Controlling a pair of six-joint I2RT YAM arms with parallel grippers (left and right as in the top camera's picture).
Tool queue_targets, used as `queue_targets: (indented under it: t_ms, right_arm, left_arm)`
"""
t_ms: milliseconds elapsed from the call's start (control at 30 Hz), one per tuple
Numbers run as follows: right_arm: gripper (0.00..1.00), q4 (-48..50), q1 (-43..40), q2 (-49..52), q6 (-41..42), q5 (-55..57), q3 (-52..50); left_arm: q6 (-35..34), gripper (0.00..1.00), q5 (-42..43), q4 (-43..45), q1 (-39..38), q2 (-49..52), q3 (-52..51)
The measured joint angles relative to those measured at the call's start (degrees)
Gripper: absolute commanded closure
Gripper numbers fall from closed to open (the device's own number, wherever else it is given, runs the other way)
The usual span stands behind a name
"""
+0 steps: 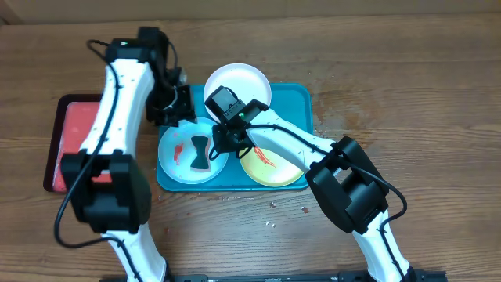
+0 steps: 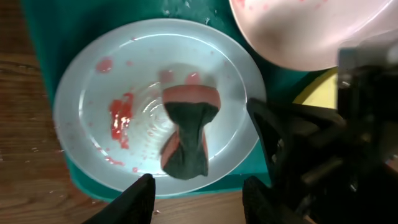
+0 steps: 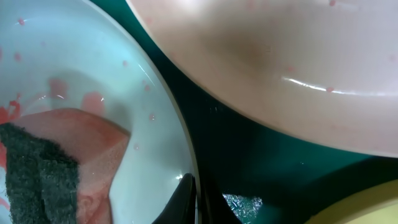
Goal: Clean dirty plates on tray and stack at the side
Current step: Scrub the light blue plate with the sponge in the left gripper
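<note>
Overhead: high, straight down; pale blue round plastic plate (image 1: 175, 168) near frame centre. Left wrist: above that plate, facing down, close. Right wrist: at its rim, very close. All three share it.

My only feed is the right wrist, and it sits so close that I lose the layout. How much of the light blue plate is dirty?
Observer: The left wrist view shows a red sauce smear on the light blue plate, left of the sponge lying at its centre.
Operator: What's the other arm doing?
Observer: The left arm's fingers hover by that plate's rim, open and holding nothing.
Operator: And the third plate?
Observer: Overhead, the yellow-green plate sits on the tray to the right of the blue one, with an orange-red streak on it.
</note>
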Motion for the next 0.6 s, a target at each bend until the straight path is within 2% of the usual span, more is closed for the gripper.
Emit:
queue_targets:
  t_ms: [100,433,467,500,533,600]
  right_arm:
    - [0.96,-0.2,0.0,0.0,0.0,-0.2,0.0]
    - [0.96,0.0,-0.7,0.0,0.0,-1.4,0.0]
    - [0.96,0.0,-0.8,0.0,0.0,-1.6,0.0]
    - [0.96,0.0,-1.0,0.0,0.0,-2.0,0.0]
    - [0.96,0.0,-1.2,0.0,0.0,-2.1,0.0]
    - [0.96,0.0,-1.5,0.0,-0.3,-2.5,0.0]
  left_arm:
    - [0.9,0.49,0.3,-0.3,-0.7,3.0,-0.1]
    - [6.1,0.51,2.3,-3.0,-0.6,9.5,-0.5]
    - [6.2,0.72,2.3,-3.0,-0.6,9.5,-0.5]
    - [6.5,0.76,2.5,-3.0,-0.6,9.5,-0.6]
    - [6.5,0.76,2.6,-3.3,-0.6,9.5,-0.7]
    - [7.1,0.65,2.7,-4.4,-0.5,9.5,-0.9]
